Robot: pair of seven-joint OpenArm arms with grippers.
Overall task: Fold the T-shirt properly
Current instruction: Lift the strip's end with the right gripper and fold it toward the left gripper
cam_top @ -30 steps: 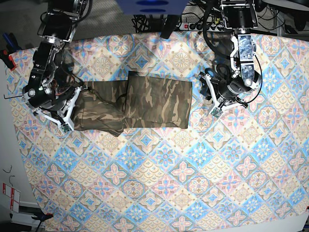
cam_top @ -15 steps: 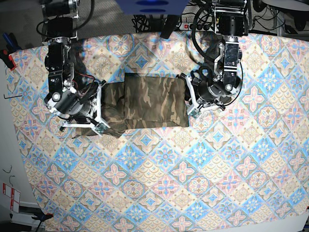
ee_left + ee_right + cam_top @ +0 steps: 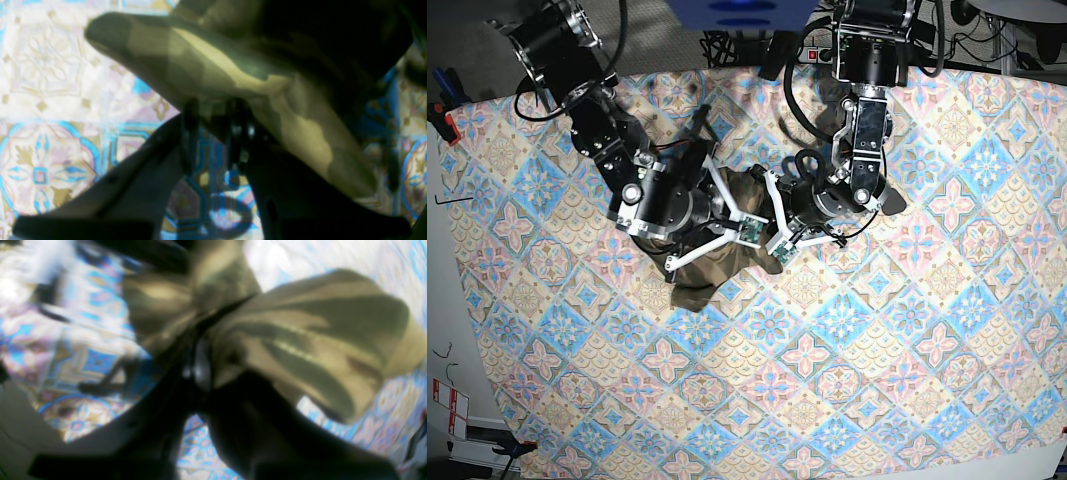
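The camouflage T-shirt [image 3: 717, 262] is bunched into a small heap at the table's middle, between my two arms. My left gripper [image 3: 779, 240] comes in from the right of the base view and is part open at a fold of the shirt. In the left wrist view the cloth [image 3: 206, 66] is at the gripper's [image 3: 215, 116] tips, down near the tablecloth. My right gripper [image 3: 745, 232] comes in from the left and is shut on another part. In the blurred right wrist view the shirt [image 3: 300, 340] bulges out from the gripper [image 3: 196, 370].
The blue-and-pink patterned tablecloth [image 3: 907, 330] covers the whole table. A power strip with cables [image 3: 817, 48] lies beyond the back edge. A red clamp [image 3: 442, 120] sits at the left edge. The two arms nearly touch over the shirt.
Both grippers have moved inward to the table's middle, dragging the shirt's two ends together. The flat folded rectangle has turned into a crumpled heap.
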